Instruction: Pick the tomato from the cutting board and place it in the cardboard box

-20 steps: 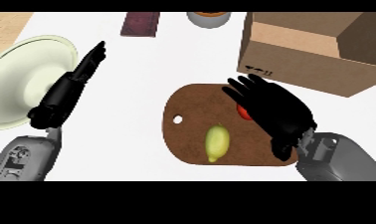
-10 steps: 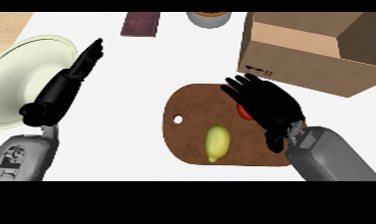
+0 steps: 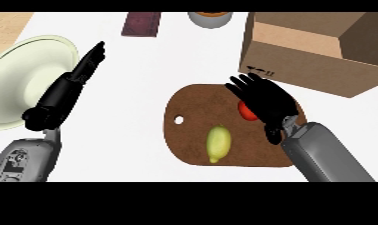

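A red tomato (image 3: 246,110) lies on the brown cutting board (image 3: 196,129), at its right side, mostly hidden under my right hand (image 3: 266,103). That hand is spread over the tomato with its fingers extended toward the far left. The open cardboard box (image 3: 310,51) stands just beyond the board at the upper right. My left hand (image 3: 66,89) rests open at the left, fingers straight and pointing away, holding nothing.
A yellow-green fruit (image 3: 218,143) lies on the board's near middle. A pale green plate (image 3: 29,76) sits at the left under my left hand. A dark red block (image 3: 141,23) and a grey pot (image 3: 210,18) stand at the back.
My right forearm has come further in from the lower right, and the hand has shifted slightly down over the tomato. The left hand has barely moved.
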You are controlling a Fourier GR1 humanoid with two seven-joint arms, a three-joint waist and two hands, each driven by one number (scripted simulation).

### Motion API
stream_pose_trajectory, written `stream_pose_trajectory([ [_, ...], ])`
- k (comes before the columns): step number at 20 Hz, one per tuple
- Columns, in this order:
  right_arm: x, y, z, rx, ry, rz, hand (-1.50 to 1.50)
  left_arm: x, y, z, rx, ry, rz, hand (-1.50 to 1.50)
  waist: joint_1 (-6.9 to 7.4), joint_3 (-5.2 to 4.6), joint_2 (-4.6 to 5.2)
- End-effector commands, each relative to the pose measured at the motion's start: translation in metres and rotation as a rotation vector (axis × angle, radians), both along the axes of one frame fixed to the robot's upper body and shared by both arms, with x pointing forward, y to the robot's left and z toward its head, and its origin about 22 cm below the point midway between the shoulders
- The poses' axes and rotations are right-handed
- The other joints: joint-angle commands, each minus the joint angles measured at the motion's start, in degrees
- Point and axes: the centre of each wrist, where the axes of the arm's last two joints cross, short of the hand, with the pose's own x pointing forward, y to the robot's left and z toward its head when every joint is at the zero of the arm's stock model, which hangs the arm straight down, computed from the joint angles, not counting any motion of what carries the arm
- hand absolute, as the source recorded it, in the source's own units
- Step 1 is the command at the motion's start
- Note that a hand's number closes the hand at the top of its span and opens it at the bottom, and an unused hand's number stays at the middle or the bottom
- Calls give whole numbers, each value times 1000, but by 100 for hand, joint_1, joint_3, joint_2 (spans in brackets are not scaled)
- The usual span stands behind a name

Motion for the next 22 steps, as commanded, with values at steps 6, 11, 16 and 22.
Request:
stream_pose_trajectory([
  [6, 12, 0, -20, 11, 37, -18, -150, 15, 0, -3, -4, 6, 1, 0, -17, -1, 2],
  [11, 26, -16, -22, 2, 18, 129, 150, 3, 3, -3, -4, -12, 11, 0, 10, 0, 4],
  [16, 22, -20, -31, 66, -122, 185, 150, 2, -10, 9, 8, 4, -6, 0, 6, 2, 2],
  [22, -5, 30, -42, 218, -41, 331, 150, -2, -10, -1, -1, 3, 15, 0, -8, 1, -7],
])
